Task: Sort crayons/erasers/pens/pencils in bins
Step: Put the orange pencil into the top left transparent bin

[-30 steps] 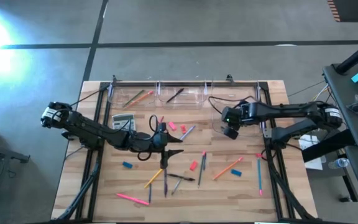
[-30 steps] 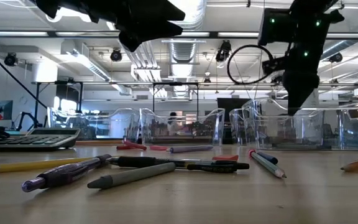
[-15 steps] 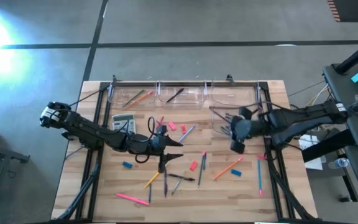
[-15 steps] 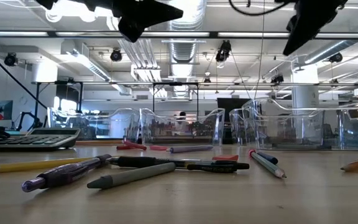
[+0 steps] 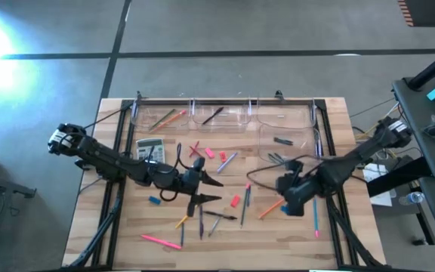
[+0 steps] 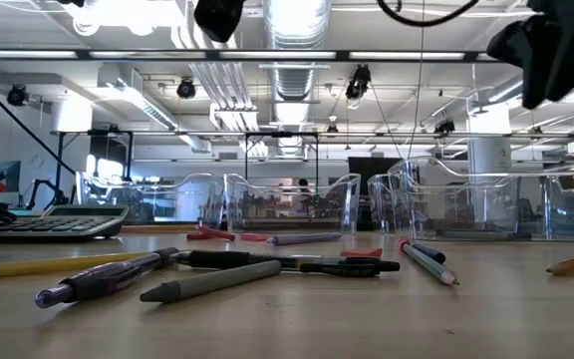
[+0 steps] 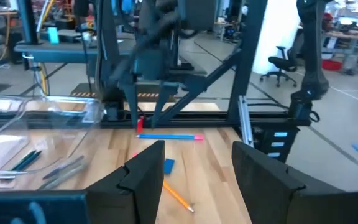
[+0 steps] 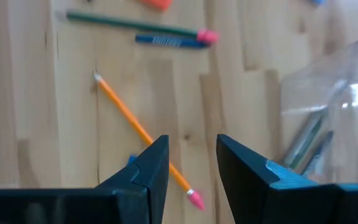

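Note:
My right gripper (image 5: 287,202) hangs open and empty over an orange pencil (image 5: 274,205) that lies flat on the table's near right part. In the right wrist view its fingers (image 8: 191,165) stand above the pencil's pink-tipped end (image 8: 193,199). My left gripper (image 5: 210,190) is open and empty above the table's middle, over several dark pens (image 5: 201,219). Four clear bins stand here: three along the far edge (image 5: 217,113) and one at the right (image 5: 285,147) with pens in it. Pink erasers (image 5: 208,153) and blue erasers (image 5: 288,209) lie scattered.
A grey calculator (image 5: 149,145) lies at the left. A blue pencil (image 5: 315,211) lies by the right edge and a pink pencil (image 5: 161,240) near the front edge. A green pencil (image 8: 135,25) and a blue pen (image 8: 169,40) lie to the left of the orange pencil.
My right gripper has left the space over the right bin and gone toward the table's near edge, ending above the orange pencil. My left gripper has shifted a little toward the near edge.

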Robot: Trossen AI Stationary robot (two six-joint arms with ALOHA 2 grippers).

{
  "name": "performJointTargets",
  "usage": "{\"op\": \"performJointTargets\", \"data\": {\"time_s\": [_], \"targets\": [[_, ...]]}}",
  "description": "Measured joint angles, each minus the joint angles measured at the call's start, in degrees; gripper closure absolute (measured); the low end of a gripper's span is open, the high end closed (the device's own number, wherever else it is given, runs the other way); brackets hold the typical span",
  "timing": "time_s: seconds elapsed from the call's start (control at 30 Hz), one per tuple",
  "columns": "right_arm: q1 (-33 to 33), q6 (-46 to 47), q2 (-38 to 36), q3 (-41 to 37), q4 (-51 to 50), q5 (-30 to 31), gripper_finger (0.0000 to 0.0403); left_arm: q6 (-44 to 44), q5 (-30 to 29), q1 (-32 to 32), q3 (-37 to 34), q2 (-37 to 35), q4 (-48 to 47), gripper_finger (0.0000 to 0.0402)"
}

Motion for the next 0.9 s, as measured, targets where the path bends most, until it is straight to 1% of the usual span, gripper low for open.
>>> {"op": "performJointTargets", "data": {"time_s": [0.13, 0.23, 0.3, 0.47, 0.63, 0.77, 0.9], "targets": [[0.98, -0.37, 4.88, -0.02, 0.29, -1.99, 0.0272, 0.55, 0.07, -0.65, 0.00, -0.08, 0.85, 0.0228], [1.25, -0.69, 8.25, -0.28, 0.25, -4.70, 0.0267, 0.58, 0.07, -0.93, 0.00, -0.09, 0.74, 0.0228], [1.26, -1.42, 9.39, -1.26, 0.26, -4.91, 0.0266, 0.70, 0.07, -0.98, 0.00, -0.09, 0.78, 0.0228], [1.12, -0.71, 8.23, -6.89, 3.75, -6.38, 0.0269, 0.82, 0.07, -1.05, -0.07, -0.29, 0.64, 0.0228], [1.14, 1.65, 4.26, -13.67, 10.21, -9.24, 0.0270, 1.35, 0.07, -1.05, -0.33, -0.85, 0.71, 0.0228], [1.14, 2.59, 2.29, -17.61, 10.69, -9.51, 0.0274, 1.86, 0.07, -1.09, -0.50, -0.90, 0.58, 0.0228], [1.14, 2.60, 1.95, -20.89, 11.07, -9.53, 0.0279, 1.86, 0.05, -1.09, -0.71, -0.90, 0.56, 0.0228]]}}
